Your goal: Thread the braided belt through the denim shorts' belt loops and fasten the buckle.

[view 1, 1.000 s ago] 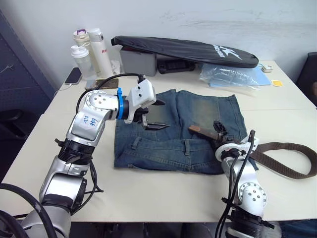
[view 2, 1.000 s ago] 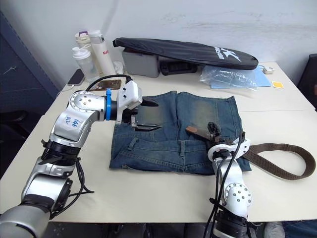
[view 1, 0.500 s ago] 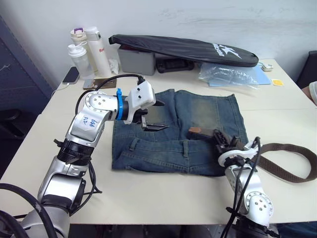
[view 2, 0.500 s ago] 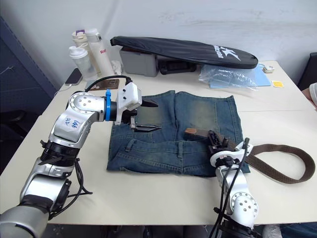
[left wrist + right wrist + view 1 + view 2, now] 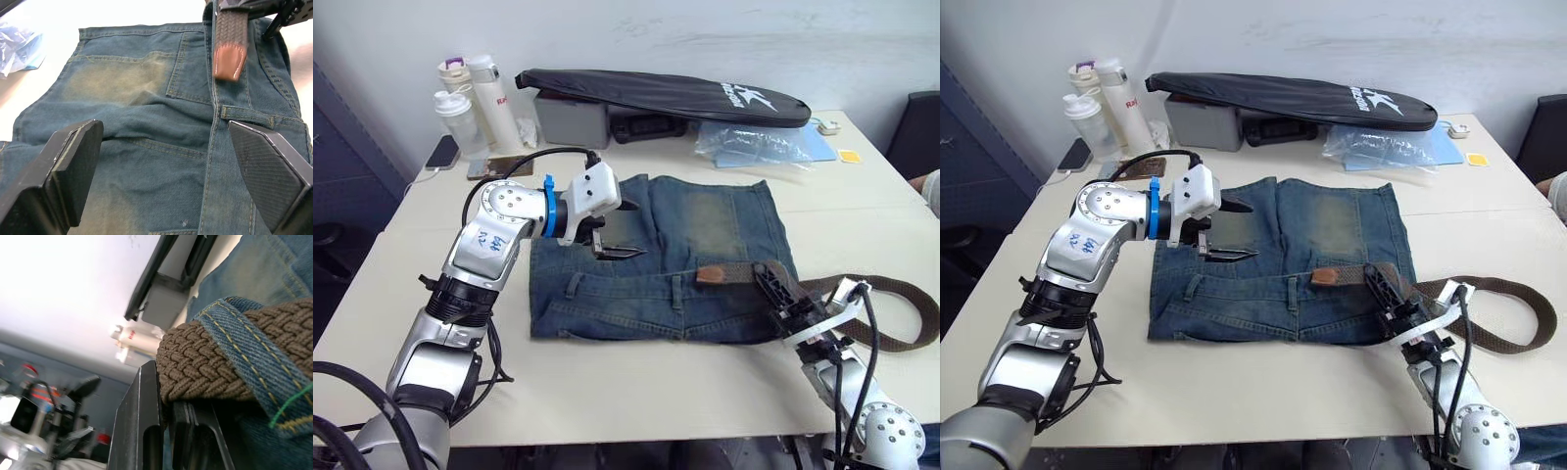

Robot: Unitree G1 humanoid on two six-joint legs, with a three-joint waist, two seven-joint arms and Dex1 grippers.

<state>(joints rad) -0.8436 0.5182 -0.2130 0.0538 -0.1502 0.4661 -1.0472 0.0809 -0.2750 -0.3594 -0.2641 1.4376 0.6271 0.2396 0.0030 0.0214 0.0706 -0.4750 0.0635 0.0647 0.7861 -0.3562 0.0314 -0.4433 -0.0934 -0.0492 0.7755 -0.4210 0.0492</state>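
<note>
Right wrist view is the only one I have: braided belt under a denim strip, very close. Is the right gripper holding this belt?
Observer: Yes, the right gripper is shut on the braided belt, over the waistband of the denim shorts.
Operator: Where is the belt's end?
Observer: Its tan leather tip lies on the waistband, past one belt loop.
Operator: And the left gripper?
Observer: The left gripper hangs open above the shorts' left half, holding nothing.
</note>
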